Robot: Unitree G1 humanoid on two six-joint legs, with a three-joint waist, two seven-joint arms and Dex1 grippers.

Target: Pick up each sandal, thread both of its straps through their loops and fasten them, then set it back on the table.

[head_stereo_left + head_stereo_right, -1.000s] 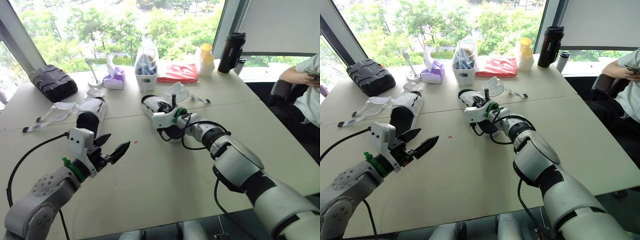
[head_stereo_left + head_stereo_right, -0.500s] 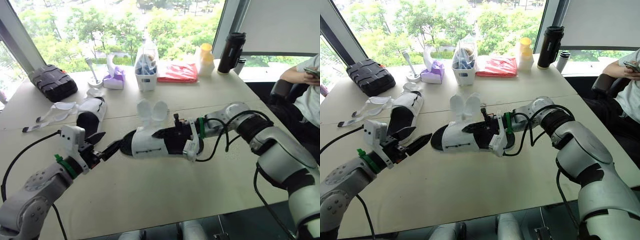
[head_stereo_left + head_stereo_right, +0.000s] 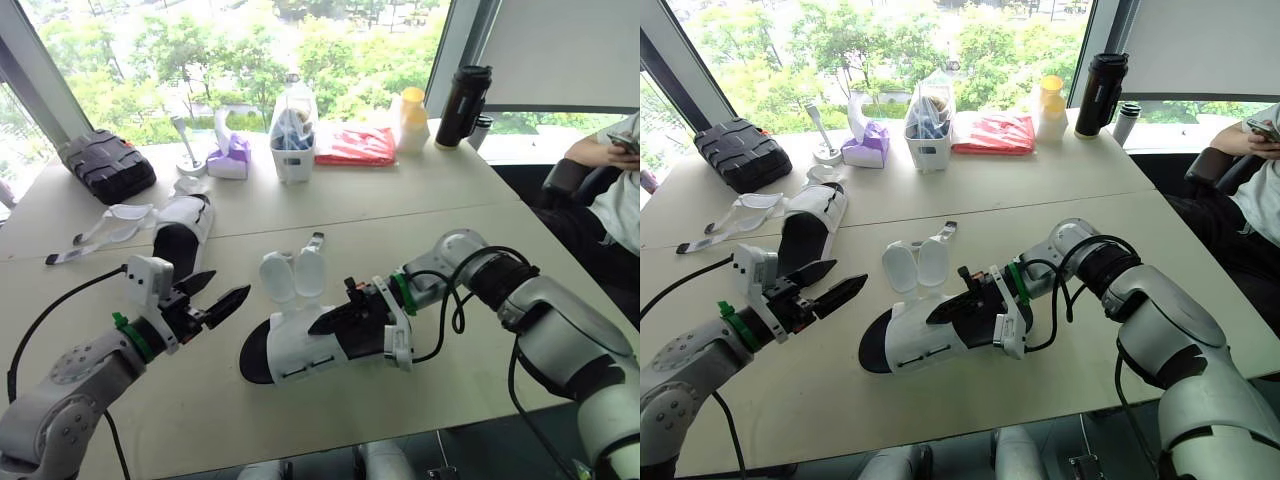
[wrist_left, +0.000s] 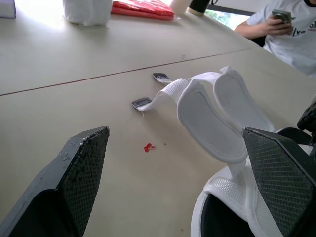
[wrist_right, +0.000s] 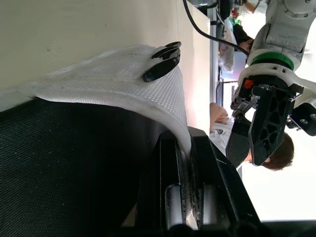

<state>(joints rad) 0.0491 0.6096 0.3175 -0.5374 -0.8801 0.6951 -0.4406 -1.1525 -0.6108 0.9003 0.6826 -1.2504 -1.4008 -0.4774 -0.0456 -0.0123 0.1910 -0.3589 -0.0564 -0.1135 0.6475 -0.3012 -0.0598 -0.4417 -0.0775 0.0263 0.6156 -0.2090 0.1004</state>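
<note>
Right jaws pinch the white sandal (image 3: 300,345) by its mesh side wall; spread left jaws hover just beside its free end. Likely light, sole stiff; floppy straps (image 3: 290,275) best gripped near their tips

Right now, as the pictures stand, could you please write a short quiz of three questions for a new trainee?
1. True or false: the left claw is shut on a strap.
2. Which claw holds the nearer sandal? A. left B. right C. both
3. Fill in: the two straps of that sandal are ___ (fastened or undone).

Key
1. False: it is open and holds nothing.
2. B: the right claw pinches its side wall.
3. Undone: they stand up loose.
</note>
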